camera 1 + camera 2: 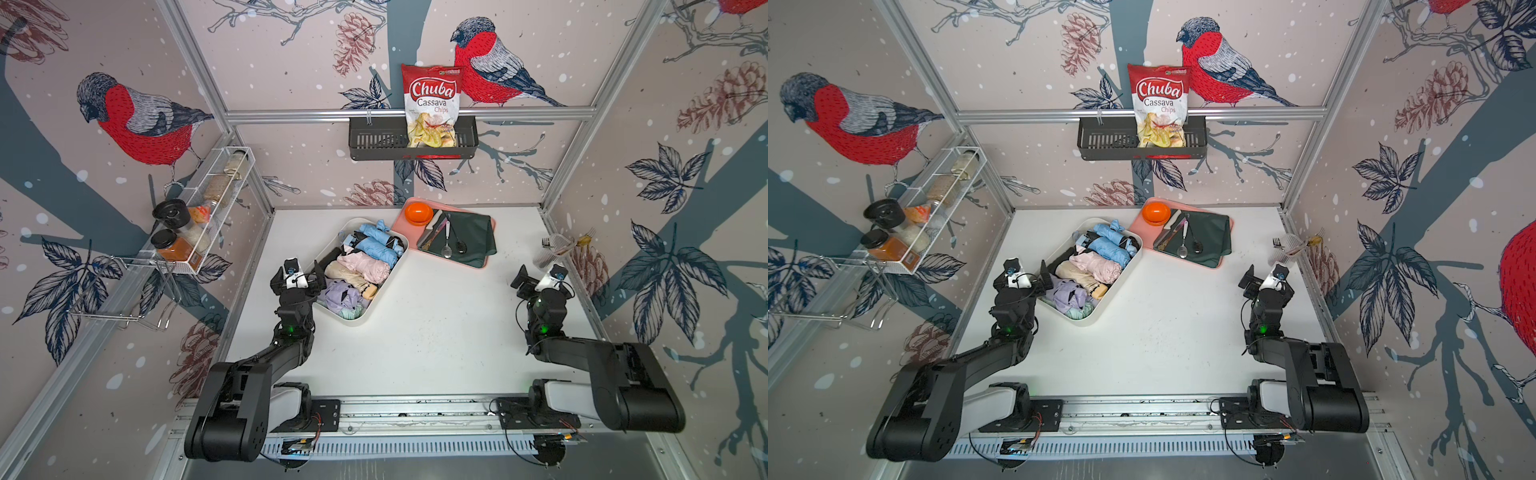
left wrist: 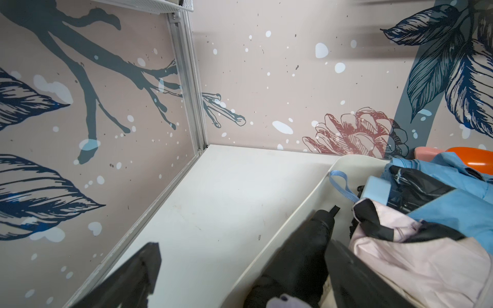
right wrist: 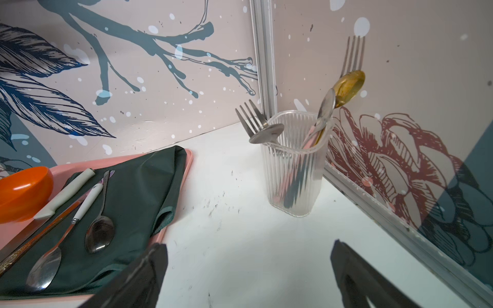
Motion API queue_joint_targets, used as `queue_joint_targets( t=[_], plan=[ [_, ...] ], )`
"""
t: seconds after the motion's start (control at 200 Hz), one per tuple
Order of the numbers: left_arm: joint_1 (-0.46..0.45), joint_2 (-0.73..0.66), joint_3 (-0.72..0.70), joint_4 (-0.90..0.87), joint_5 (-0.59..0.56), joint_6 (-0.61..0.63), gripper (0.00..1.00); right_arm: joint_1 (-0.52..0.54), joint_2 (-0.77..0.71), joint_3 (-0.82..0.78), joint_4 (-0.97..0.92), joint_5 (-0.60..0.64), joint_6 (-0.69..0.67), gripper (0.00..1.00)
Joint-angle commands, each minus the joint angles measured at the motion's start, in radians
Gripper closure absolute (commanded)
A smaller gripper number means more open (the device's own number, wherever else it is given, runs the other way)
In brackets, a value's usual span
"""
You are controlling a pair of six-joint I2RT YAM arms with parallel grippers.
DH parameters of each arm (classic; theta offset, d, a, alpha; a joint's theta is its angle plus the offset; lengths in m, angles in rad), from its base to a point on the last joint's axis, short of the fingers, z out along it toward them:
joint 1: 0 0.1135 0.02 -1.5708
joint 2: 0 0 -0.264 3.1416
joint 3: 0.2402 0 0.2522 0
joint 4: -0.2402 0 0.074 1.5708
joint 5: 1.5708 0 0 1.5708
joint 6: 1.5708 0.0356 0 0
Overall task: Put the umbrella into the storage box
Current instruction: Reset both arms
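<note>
- Located storage box [image 2: 298,202] on tabletop [image 1: 436,332], left of centre, set at a slant, one corner just beside pink tray [image 3: 190,157].
- Counted several folded umbrellas [image 1: 365,266] packed inside: blue at the far end, pale pink and beige mid-box, lilac at the near end.
- Picked out black umbrella [image 2: 304,248] lying inside the box, along its left wall.
- Found left claw [image 2: 242,249] spread wide astride that wall, gripping nothing. One finger over bare tabletop outside, the other over the box, black umbrella below and between them.
- Cannot tell whether either finger touches umbrella or wall.
- Found right claw [image 3: 248,246] spread wide as well, empty, above bare tabletop on the right side, well apart from the box.
- Noted clear ribbed cup [image 3: 293,181] near the right wall, with forks and spoons leaning in it.
- Noted orange bowl [image 1: 419,212] and dark green cloth [image 1: 473,232] on the tray, cutlery laid on the cloth.
- Logged chips bag [image 1: 432,104] standing in black slotted basket [image 1: 374,141] on the back wall.
</note>
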Motion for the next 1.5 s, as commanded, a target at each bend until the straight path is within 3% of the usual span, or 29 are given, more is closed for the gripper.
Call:
queue_joint_targets(
  t=[0.0, 0.185, 0.325, 0.635, 0.951, 1.136, 1.496],
  plan=[
    [0.003, -0.030, -0.029, 0.066, 0.011, -0.006, 0.00, 0.000, 0.058, 0.001, 0.132, -0.029, -0.037, 0.00],
    [0.001, -0.003, -0.096, 0.174, 0.033, -0.019, 0.00, 0.003, 0.200, 0.003, 0.273, -0.070, -0.063, 0.00],
    [0.000, 0.105, -0.112, 0.311, 0.010, -0.042, 0.00, 0.003, 0.183, 0.001, 0.250, -0.090, -0.066, 0.00],
    [0.005, 0.289, -0.079, 0.401, -0.012, -0.064, 0.00, 0.005, 0.196, 0.018, 0.235, -0.132, -0.089, 0.00],
    [0.024, 0.335, 0.060, 0.182, 0.066, -0.053, 0.00, -0.007, 0.194, 0.020, 0.229, -0.155, -0.082, 0.00],
    [0.024, 0.328, 0.030, 0.227, -0.008, -0.087, 0.00, -0.006, 0.195, 0.020, 0.231, -0.151, -0.083, 0.00],
    [0.024, 0.330, 0.030, 0.230, -0.007, -0.087, 0.00, 0.003, 0.195, 0.020, 0.232, -0.134, -0.089, 0.00]
  ],
)
